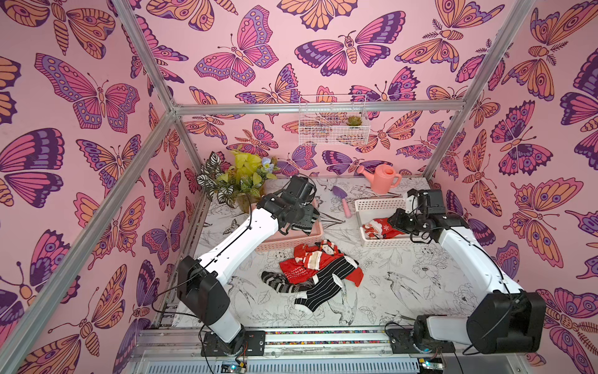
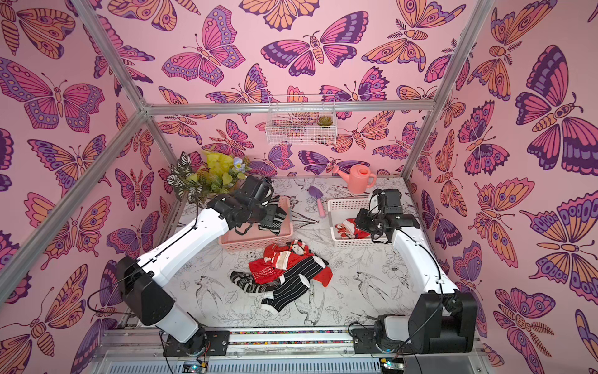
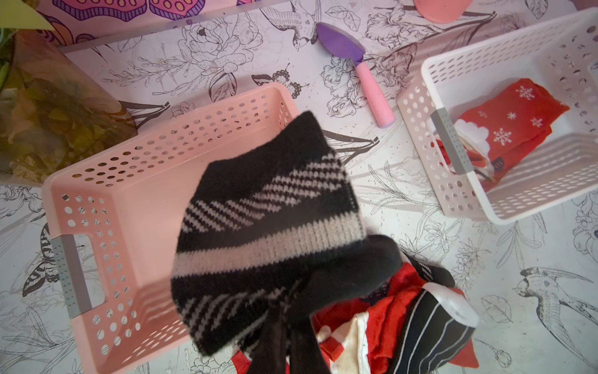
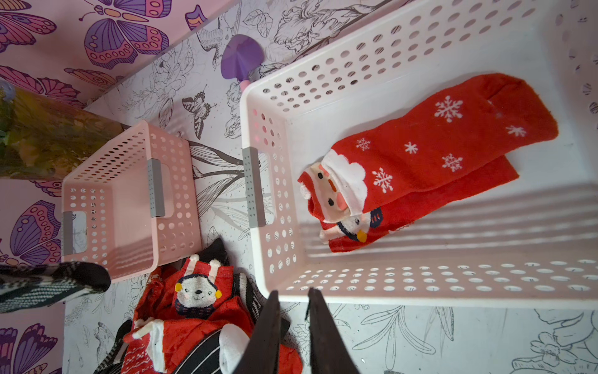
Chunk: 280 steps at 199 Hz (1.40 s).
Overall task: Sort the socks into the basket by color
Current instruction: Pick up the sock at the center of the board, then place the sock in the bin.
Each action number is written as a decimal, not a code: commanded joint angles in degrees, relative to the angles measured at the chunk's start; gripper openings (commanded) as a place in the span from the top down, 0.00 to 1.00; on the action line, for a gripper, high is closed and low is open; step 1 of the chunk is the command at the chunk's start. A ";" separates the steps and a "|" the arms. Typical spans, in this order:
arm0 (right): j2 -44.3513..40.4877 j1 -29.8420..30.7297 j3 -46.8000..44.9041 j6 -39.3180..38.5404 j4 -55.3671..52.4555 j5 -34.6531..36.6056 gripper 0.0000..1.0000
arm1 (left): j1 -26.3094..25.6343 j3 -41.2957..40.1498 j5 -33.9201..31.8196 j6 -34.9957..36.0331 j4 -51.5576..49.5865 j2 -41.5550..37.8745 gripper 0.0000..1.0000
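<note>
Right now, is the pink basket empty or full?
Empty. The pink basket has a bare floor; the black striped sock hangs above it in the left hand.

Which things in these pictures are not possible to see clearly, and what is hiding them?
Pile: sock count unclear; socks overlap in both top views, wrist views crop it.
Left gripper: black fingers blend into the held sock, left wrist view.
White basket: right arm covers part in both top views; lower red sock lies mostly under the snowflake sock.
</note>
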 commanded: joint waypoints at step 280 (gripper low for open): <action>1.51 0.73 1.06 0.16 2.04 -1.69 0.80 | 7.62 -4.76 9.48 -3.69 13.81 15.56 0.97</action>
